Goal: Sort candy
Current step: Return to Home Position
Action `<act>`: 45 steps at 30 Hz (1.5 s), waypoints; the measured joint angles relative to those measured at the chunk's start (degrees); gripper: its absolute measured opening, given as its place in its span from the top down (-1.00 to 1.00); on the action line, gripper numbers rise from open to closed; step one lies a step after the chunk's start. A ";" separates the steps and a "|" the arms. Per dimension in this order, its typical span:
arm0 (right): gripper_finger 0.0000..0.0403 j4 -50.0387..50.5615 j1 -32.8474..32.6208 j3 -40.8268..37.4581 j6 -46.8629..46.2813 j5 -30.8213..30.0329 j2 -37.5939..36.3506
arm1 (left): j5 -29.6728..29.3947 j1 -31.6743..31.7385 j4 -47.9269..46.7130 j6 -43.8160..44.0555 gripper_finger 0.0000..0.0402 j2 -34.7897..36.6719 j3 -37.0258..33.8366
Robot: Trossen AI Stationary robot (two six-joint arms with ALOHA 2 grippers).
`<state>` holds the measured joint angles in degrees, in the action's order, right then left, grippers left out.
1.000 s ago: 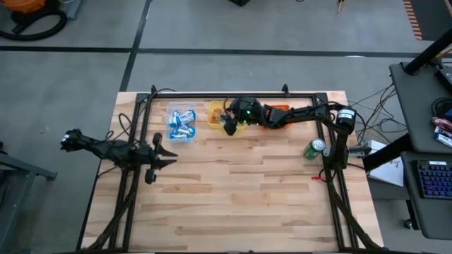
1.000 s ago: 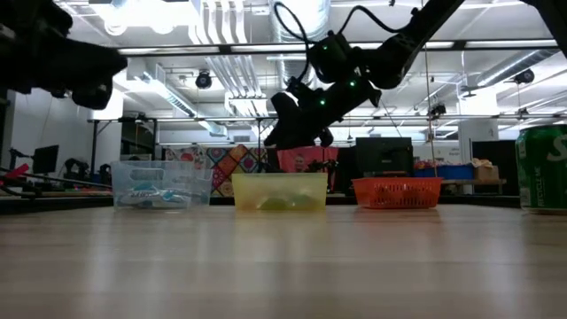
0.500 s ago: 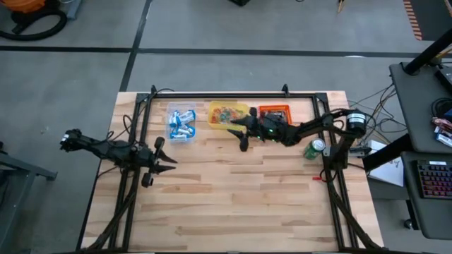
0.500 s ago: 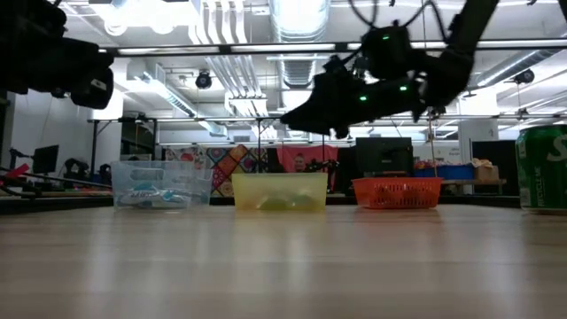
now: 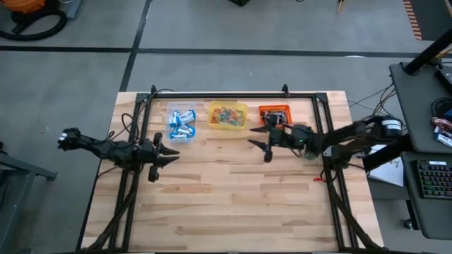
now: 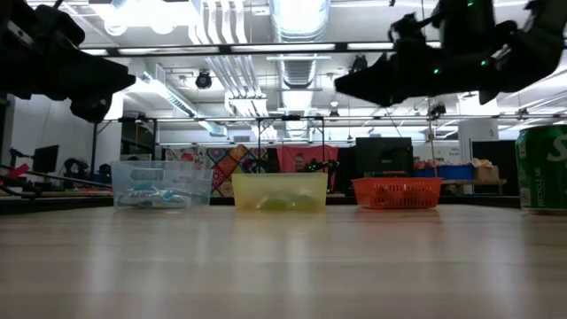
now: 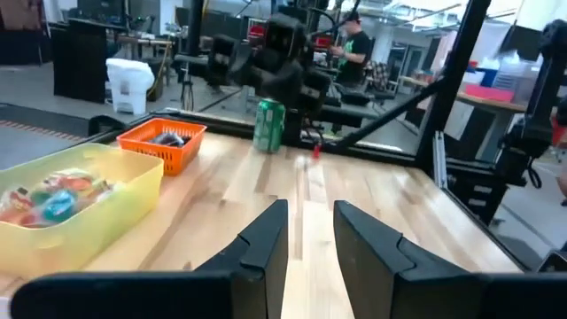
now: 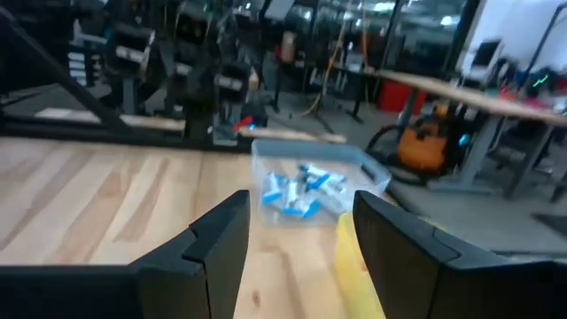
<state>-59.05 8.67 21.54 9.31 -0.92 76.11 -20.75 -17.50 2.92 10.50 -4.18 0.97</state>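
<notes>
Left gripper (image 5: pixel 164 156) and right gripper (image 5: pixel 259 142) hover, fingers apart; orange tub (image 5: pixel 275 107) contents unclear.

This is a robotics lab in a large industrial hall. The wooden table (image 5: pixel 233 204) stands on a bare grey concrete floor (image 5: pixel 233 32) marked with dark lines. A black metal frame (image 5: pixel 233 94) runs around the table, and two dark robot arms (image 5: pixel 106 148) reach in from left and right. Loose cables (image 5: pixel 371 106) trail off the right side toward a dark desk (image 5: pixel 417 106) with a keyboard (image 5: pixel 432 180). Beyond the far edge there is an open ceiling with exposed ducts (image 6: pixel 297 18) and strip lights (image 6: pixel 372 46), and a monitor (image 6: pixel 383 152) among more benches. A person (image 7: pixel 354 44) stands amid equipment stands past the right edge.
</notes>
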 joint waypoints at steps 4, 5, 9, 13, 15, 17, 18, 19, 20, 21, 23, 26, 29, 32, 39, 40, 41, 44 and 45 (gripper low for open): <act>0.04 0.01 0.09 -2.84 0.43 -0.18 -5.73 | 0.11 0.00 0.34 0.09 0.62 -1.11 -0.02; 0.04 0.03 0.07 -3.29 -0.02 -0.12 -6.67 | 0.12 0.00 0.41 0.09 0.62 -1.29 -0.02; 0.04 0.04 0.07 -4.88 -1.70 -0.12 -8.85 | 0.17 0.00 0.54 0.09 0.62 -2.09 -0.04; 0.04 1.06 0.11 -5.90 -9.30 -0.62 -8.86 | 0.24 0.00 0.56 0.09 0.61 -2.76 -0.04; 0.04 2.60 0.09 -5.96 -13.24 -0.60 -8.68 | 0.24 0.00 0.72 0.09 0.61 -3.07 -0.04; 0.04 4.00 0.09 -5.96 -16.10 -0.58 -8.40 | 0.26 0.00 0.70 0.09 0.61 -3.36 -0.04; 0.04 5.00 0.09 -5.96 -16.89 -0.58 -8.38 | 0.26 0.00 0.70 0.09 0.61 -3.48 -0.04; 0.04 5.93 0.09 -5.94 -17.30 -0.58 -8.38 | 0.26 0.00 0.76 0.09 0.61 -3.62 -0.04; 0.04 6.51 0.09 -5.94 -18.26 -0.52 -8.38 | 0.26 0.00 0.74 0.09 0.61 -3.77 -0.04; 0.04 6.54 0.09 -5.94 -19.71 -0.47 -8.36 | 0.28 0.00 0.74 0.09 0.61 -3.90 -0.04; 0.04 6.53 0.09 -5.94 -23.51 -0.35 -8.40 | 0.26 0.00 0.78 0.09 0.61 -4.17 -0.04; 0.04 7.62 -0.15 -5.94 -31.70 -0.39 -8.40 | 0.28 0.00 0.78 0.09 0.61 -4.61 -0.04; 0.04 8.70 -0.70 -5.96 -28.04 -0.60 -8.05 | 0.28 0.00 0.79 0.09 0.61 -5.00 -0.04; 0.04 9.07 -0.88 -6.14 -21.30 -0.62 -7.86 | 0.33 0.00 0.78 0.09 0.61 -5.21 -0.04; 0.04 -1.15 -1.57 -9.11 -10.49 -0.66 -8.11 | 0.33 -0.02 0.93 0.09 0.61 -5.49 -0.04; 0.04 -3.71 -1.98 -10.47 -9.45 -0.60 -8.15 | 0.33 -0.02 0.95 0.09 0.61 -5.49 -0.04; 0.04 -6.47 -2.55 -12.13 -8.91 -0.63 -8.19 | 0.33 -0.02 0.98 0.09 0.61 -5.49 -0.02; 0.04 -13.77 -3.23 -18.05 -9.69 -0.60 -9.02 | 0.33 -0.02 0.95 0.09 0.61 -5.49 -0.02; 0.04 -14.78 -3.21 -19.73 -10.48 -0.65 -10.17 | 0.32 -0.02 0.96 0.09 0.61 -5.53 -0.02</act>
<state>-73.83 5.45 1.81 -1.17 -1.57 65.94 -20.43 -17.52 3.88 10.59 -9.71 0.95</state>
